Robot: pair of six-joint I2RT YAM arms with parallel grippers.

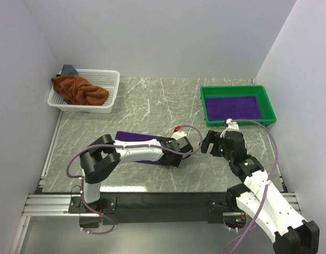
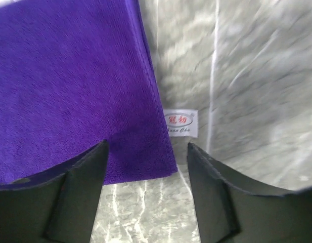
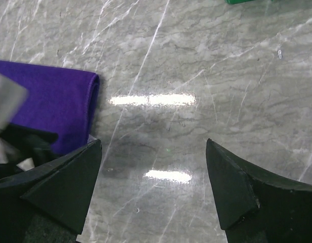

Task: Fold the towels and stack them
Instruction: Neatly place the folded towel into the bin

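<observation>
A folded purple towel [image 1: 137, 148] lies flat on the marble table, partly under my left arm. In the left wrist view its near corner [image 2: 70, 91] with a white label [image 2: 181, 123] lies just ahead of my fingers. My left gripper [image 1: 172, 157] [image 2: 146, 146] is open and empty, low over that corner. My right gripper [image 1: 209, 143] [image 3: 153, 142] is open and empty over bare table, to the right of the towel's folded edge [image 3: 49, 106]. Another purple towel [image 1: 234, 108] lies flat in the green tray [image 1: 268, 108]. A rust-brown towel [image 1: 78, 90] and a grey-blue towel [image 1: 69, 70] lie crumpled in the white basket [image 1: 112, 92].
The basket stands at the back left by the wall, and the green tray stands at the back right. White walls close in the table on three sides. The tray's edge [image 3: 247, 1] shows at the top of the right wrist view.
</observation>
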